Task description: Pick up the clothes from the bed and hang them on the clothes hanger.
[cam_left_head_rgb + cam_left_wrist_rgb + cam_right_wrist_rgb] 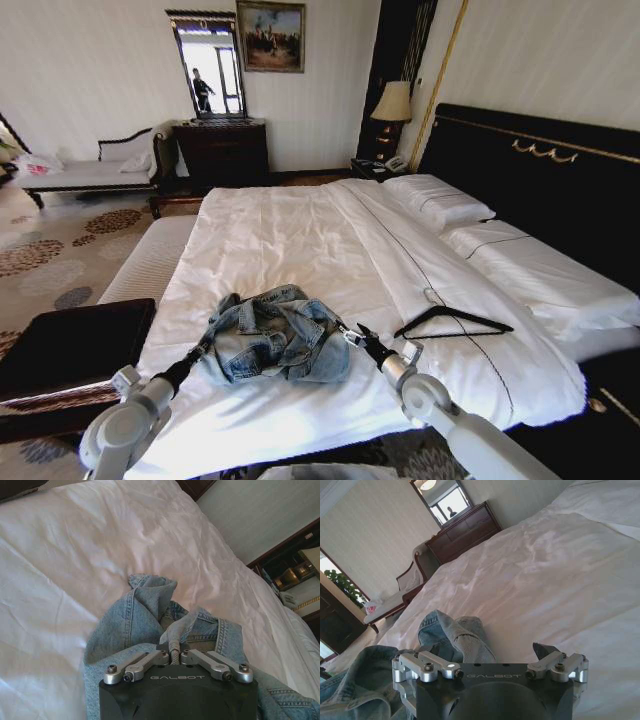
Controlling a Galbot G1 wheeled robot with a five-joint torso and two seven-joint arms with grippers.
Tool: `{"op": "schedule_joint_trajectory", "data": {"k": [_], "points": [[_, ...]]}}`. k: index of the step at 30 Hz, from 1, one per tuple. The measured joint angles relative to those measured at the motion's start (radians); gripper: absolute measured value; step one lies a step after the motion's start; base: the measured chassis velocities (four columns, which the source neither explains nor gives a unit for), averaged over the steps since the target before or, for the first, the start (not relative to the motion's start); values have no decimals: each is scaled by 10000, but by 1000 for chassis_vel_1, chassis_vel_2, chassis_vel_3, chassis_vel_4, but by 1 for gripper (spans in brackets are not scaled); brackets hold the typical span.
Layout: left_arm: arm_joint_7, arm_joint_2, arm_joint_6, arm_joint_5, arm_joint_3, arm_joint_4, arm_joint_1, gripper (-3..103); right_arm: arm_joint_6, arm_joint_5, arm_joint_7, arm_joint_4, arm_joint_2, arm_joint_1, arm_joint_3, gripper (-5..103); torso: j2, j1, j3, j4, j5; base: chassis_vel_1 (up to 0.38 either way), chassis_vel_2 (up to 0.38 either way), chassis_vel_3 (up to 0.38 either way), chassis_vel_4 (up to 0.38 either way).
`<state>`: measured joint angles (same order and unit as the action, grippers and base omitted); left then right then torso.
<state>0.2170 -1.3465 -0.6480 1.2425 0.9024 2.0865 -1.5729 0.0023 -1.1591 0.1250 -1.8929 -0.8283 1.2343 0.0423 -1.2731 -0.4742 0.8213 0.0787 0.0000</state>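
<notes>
I saw my left end effector [175, 656] pinching the crumpled clothes [272, 336] on the bed [290, 240]; my right end effector [490, 652] stood spread, touching the jacket's other side, clothes hanger [452, 322] nearby

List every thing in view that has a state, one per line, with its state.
denim jacket: crumpled in a heap on the bed.
clothes hanger: lying flat on the bed, bare.
left gripper: shut on jacket fabric.
right gripper: open, at the jacket's edge.
bed: made.
</notes>
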Motion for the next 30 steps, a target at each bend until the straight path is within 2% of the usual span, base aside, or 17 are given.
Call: {"op": "schedule_joint_trajectory", "data": {"k": [2, 4, 7, 11, 14, 16, 19, 20, 22, 26, 28, 30], "points": [[9, -23, 1, -8, -31, -9, 44, 5, 0, 87, -88, 51, 1, 2, -70, 103, 1, 0, 0, 0, 0, 0, 0, 0, 0], [18, -43, 1, -24, -49, -17, 75, 5, 13, 204, -243, 131, 20, 3, -134, 95, 0, 0, 0, 0, 0, 0, 0, 0, 0], [20, -62, 1, -34, -54, -18, 88, 5, 51, 343, -378, 220, 23, -48, -215, 90, 0, 1, 0, 1, 1, 0, 0, 0, 0], [21, -92, 2, -52, -42, 1, 68, 5, 125, 445, -450, 295, -12, -193, -338, 68, 0, 0, -1, 0, 0, 0, 0, 0, 0], [19, -93, 9, -56, -20, 35, 41, 5, 149, 561, -464, 319, -15, -260, -405, 62, 0, 0, 0, 0, 0, 0, 0, 0, 0], [14, -93, 13, -56, 11, 83, 11, 5, 165, 783, -476, 370, -14, -349, -475, 51, 0, 0, -1, 0, 0, 0, 0, 0, 0], [9, -91, 15, -56, 28, 126, -15, 5, 163, 990, -471, 405, -14, -401, -507, 46, 0, 0, -1, 0, 0, 0, 0, 0, 0], [4, -90, 20, -56, 44, 157, -37, 5, 163, 1249, -471, 429, -10, -423, -514, 35, 0, 0, -1, 0, 0, 0, 0, 0, 0], [1, -90, 24, -56, 50, 179, -49, 5, 163, 1418, -475, 433, 0, -425, -514, 35, 0, 0, 0, 0, 0, 0, 0, 0, 0], [-6, -88, 34, -49, 66, 280, -95, 5, 318, 2487, -645, 559, 29, -322, -344, 13, 0, 0, -1, 0, 1, 0, 0, 0, 0], [-11, -89, 36, -44, 76, 322, -110, 5, 399, 2807, -727, 594, 38, -255, -248, 13, 0, 0, -1, 0, 1, 0, 0, 0, 0], [-27, -88, 41, -34, 93, 386, -131, 5, 584, 3118, -880, 598, 51, -133, -72, 3, 0, 0, -1, 0, 0, 0, 0, 0, 0]]}}
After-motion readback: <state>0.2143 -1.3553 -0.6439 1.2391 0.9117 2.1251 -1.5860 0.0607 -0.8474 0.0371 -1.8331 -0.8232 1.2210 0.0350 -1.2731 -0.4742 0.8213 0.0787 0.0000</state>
